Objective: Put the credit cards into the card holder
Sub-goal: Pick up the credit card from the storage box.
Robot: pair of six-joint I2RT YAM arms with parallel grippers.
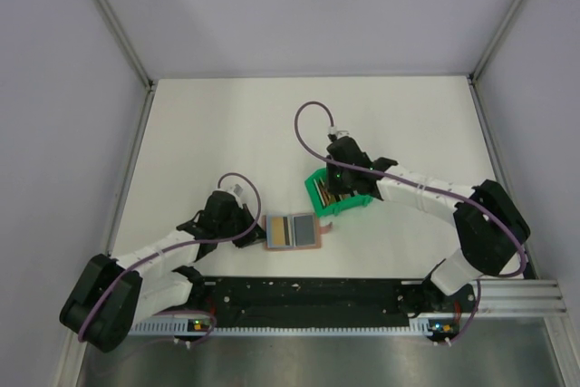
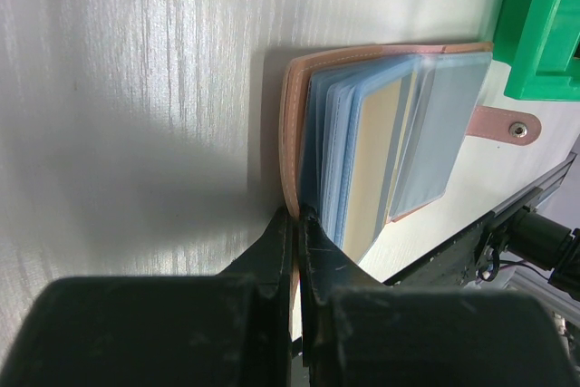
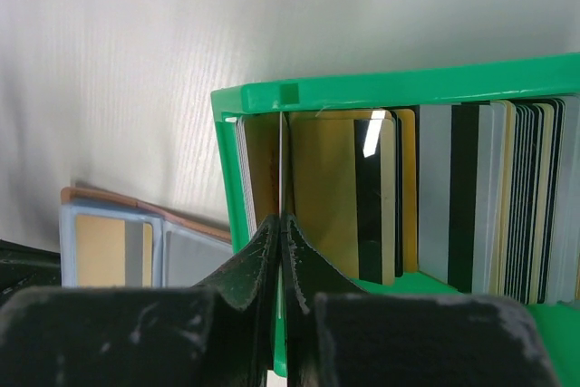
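The tan card holder (image 1: 292,231) lies open on the table, with clear sleeves holding a gold card and a grey card. My left gripper (image 2: 299,217) is shut on the holder's tan cover edge (image 2: 292,133) at its left side. The credit cards (image 3: 435,197) stand on edge in a green tray (image 1: 343,195), gold, black and grey. My right gripper (image 3: 282,220) is inside the tray's left end, shut on one thin card (image 3: 281,160) seen edge-on. The holder also shows at the lower left of the right wrist view (image 3: 118,242).
The green tray (image 3: 390,88) sits just right of and behind the holder. The holder's snap strap (image 2: 503,124) points toward the tray. A black rail (image 1: 308,295) runs along the near edge. Grey walls enclose the table.
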